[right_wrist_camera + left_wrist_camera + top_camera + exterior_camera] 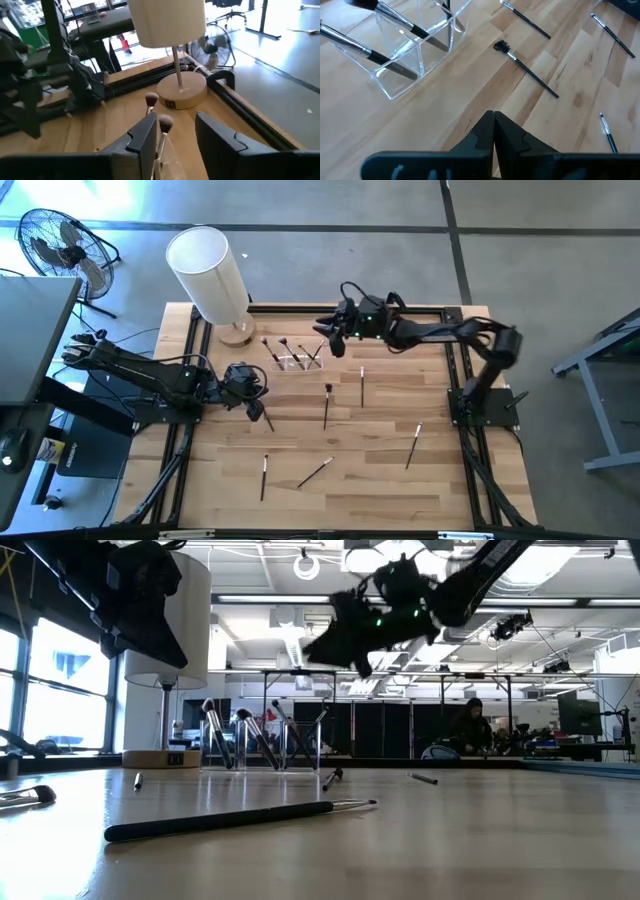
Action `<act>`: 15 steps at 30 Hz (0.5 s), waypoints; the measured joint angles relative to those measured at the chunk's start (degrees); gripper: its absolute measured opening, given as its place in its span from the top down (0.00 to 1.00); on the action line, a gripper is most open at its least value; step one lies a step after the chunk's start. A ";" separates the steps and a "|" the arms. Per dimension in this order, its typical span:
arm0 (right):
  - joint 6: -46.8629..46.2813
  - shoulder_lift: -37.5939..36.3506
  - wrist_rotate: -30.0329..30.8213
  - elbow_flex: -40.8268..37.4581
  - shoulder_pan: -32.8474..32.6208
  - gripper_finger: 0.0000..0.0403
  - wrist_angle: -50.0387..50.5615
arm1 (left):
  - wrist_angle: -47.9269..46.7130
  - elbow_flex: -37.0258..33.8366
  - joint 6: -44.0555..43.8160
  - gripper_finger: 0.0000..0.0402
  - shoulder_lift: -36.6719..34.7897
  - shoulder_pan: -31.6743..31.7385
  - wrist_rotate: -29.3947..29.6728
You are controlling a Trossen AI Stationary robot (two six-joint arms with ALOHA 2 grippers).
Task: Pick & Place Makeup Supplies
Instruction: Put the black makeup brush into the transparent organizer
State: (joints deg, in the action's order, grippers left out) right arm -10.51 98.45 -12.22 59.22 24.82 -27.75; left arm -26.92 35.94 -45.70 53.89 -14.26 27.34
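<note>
Several makeup brushes lie flat on the wooden table (380,480): one (327,405) near the middle, one (362,385) beside it, one (413,445) to the right, and two (264,476) (315,473) toward the near edge. More brushes (395,15) stand slanted in the clear holder (296,360). My right gripper (328,340) hangs open just above the holder, with two brush heads (165,122) showing below its fingers. My left gripper (493,117) is shut and holds nothing. It hovers over another brush left of the middle brush (527,70).
A white lamp shade (208,275) on a round wooden base (237,332) stands at the table's far left, close to the holder. A black frame (455,380) runs along the table's sides. A fan (60,245) stands on the floor beyond the far left corner.
</note>
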 joint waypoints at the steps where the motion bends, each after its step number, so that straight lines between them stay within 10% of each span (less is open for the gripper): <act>1: -0.04 -2.12 1.36 0.00 -0.59 0.68 2.94 | 0.00 0.00 0.46 0.98 0.00 0.00 -0.51; 9: -5.34 -18.84 21.05 0.02 -11.45 0.80 38.30 | -0.09 0.00 6.35 0.77 0.00 0.00 -5.40; 15: -34.64 -24.28 29.74 0.02 -21.43 0.92 67.66 | 0.38 0.00 0.52 0.61 0.00 0.02 0.30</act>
State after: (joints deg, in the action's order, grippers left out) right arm -45.15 74.17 17.52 59.24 3.39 39.90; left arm -26.54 35.94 -45.18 53.89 -14.24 27.64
